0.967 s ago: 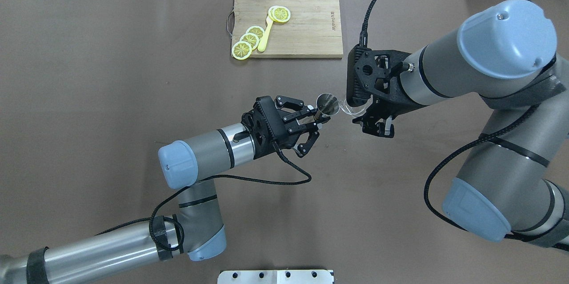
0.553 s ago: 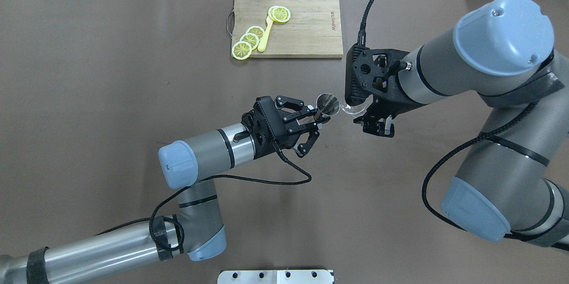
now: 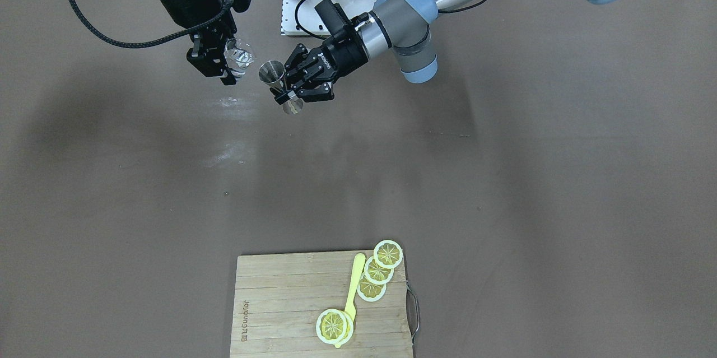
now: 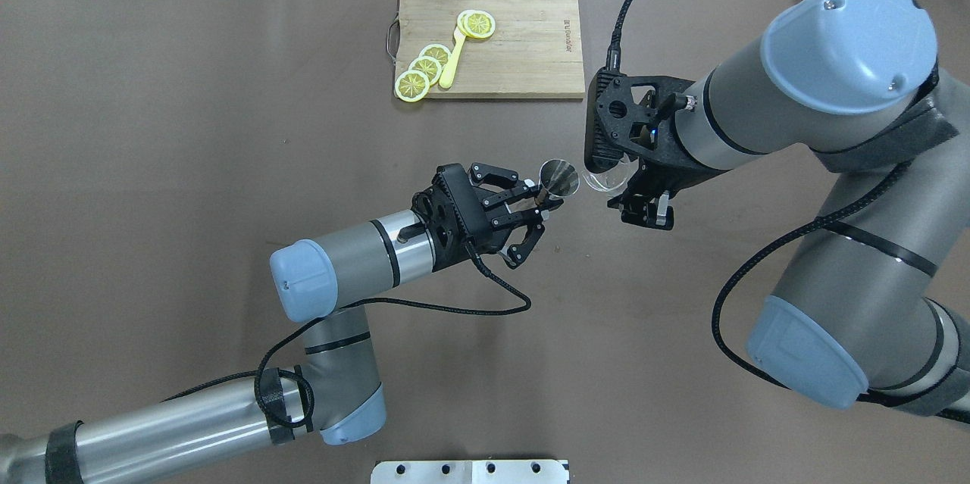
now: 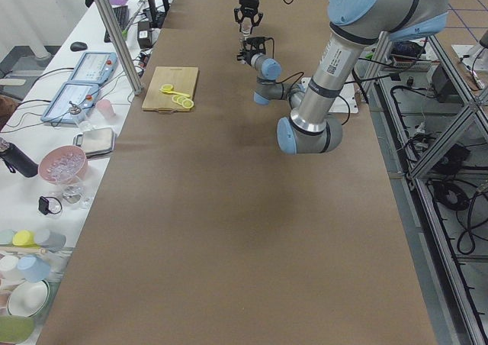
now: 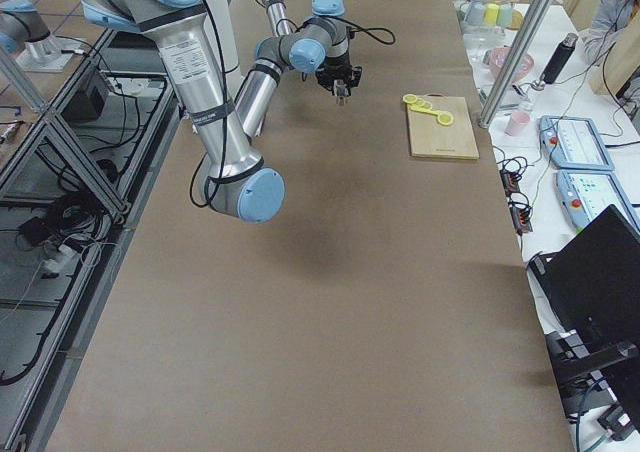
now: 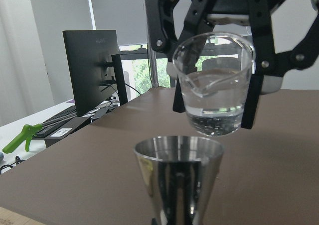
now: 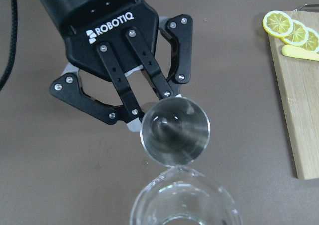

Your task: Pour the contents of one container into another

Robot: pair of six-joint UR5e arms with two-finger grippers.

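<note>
A steel jigger (image 4: 558, 178) is held off the table, mouth up, with my left gripper (image 4: 539, 204) shut on its narrow waist. Just to its right a clear glass beaker (image 4: 606, 179) holding some water hangs in my right gripper (image 3: 221, 64), which is shut on it. In the left wrist view the beaker (image 7: 215, 85) is upright, a little above and behind the jigger's rim (image 7: 178, 148), spout toward it. The right wrist view looks down on the jigger (image 8: 174, 130) and the beaker's rim (image 8: 184, 200), almost touching.
A wooden cutting board (image 4: 530, 45) with lemon slices (image 4: 424, 67) and a yellow utensil (image 4: 453, 60) lies at the far middle of the brown table. A white mounting plate (image 4: 470, 471) sits at the near edge.
My right gripper has shifted slightly left and toward the far side with the beaker. The left arm has stayed still.
</note>
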